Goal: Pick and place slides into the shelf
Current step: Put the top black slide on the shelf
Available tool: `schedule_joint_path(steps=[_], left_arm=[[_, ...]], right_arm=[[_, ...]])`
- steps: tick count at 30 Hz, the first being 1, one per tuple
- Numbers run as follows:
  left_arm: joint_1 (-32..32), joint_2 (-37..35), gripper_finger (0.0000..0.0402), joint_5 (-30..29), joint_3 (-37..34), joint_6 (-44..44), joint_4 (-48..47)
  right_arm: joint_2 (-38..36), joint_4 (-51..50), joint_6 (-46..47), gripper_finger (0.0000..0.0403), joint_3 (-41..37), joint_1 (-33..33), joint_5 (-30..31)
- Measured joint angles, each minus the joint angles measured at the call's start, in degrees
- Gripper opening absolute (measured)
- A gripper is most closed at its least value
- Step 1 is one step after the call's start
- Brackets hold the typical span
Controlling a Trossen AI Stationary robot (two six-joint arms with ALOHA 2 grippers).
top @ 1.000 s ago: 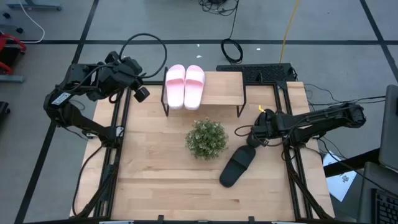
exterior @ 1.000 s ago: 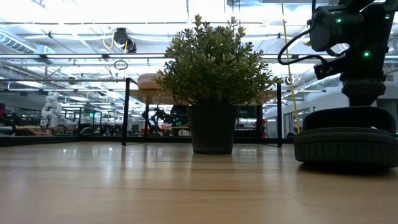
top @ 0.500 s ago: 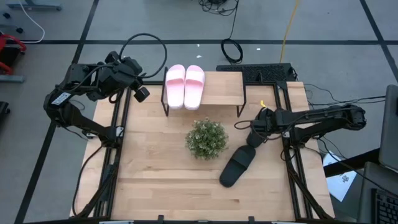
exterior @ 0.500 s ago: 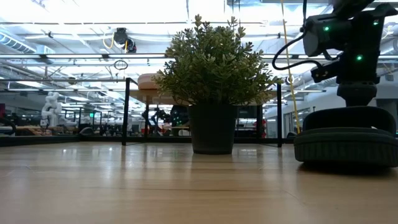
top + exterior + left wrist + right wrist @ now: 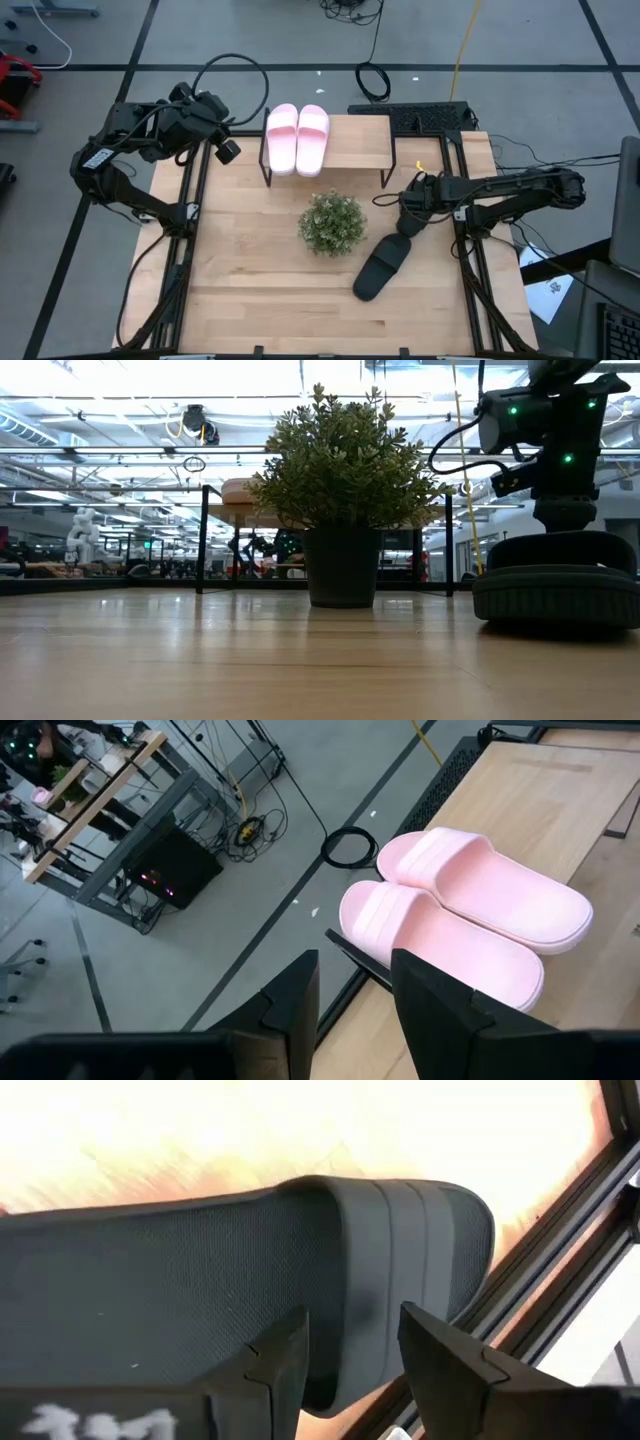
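One black slide [image 5: 381, 268] is lying at five o'clock; the right gripper [image 5: 411, 222], fingers parted, empty, is above it, off-centre to its strap, while the left gripper [image 5: 352, 990] is waiting, jaws apart, at ten.

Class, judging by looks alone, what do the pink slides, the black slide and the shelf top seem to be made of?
Pink slides: likely moulded foam or rubber, smooth and matte. Black slide: similar, with a fine dotted texture and ribbed strap. Shelf top: pale wood with a plain finish.

Pink slides [image 5: 465, 915] side by side on shelf [image 5: 545, 795], left pincer [image 5: 355, 995] open, empty.
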Motion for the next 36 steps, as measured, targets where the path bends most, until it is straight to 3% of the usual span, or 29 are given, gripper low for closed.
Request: schedule_joint_path(steps=[14,19,26,36], left_arm=[[0.00,0.00,0.0134,-0.07,0.02,0.53,0.00],[0.00,0.01,0.0134,-0.09,0.02,0.58,0.00],[0.00,0.01,0.0134,-0.10,0.02,0.57,0.00],[0.00,0.01,0.0134,-0.09,0.02,0.55,0.00]], right_arm=[[4.51,-0.51,4.18,0.0142,-2.03,-0.07,2.77],[5.54,-0.78,4.84,0.0102,-2.01,-1.36,2.47],[6.13,-0.82,4.40,0.0013,-1.85,-4.39,0.55],[6.06,-5.89,2.94,0.0004,0.07,-4.42,-3.54]])
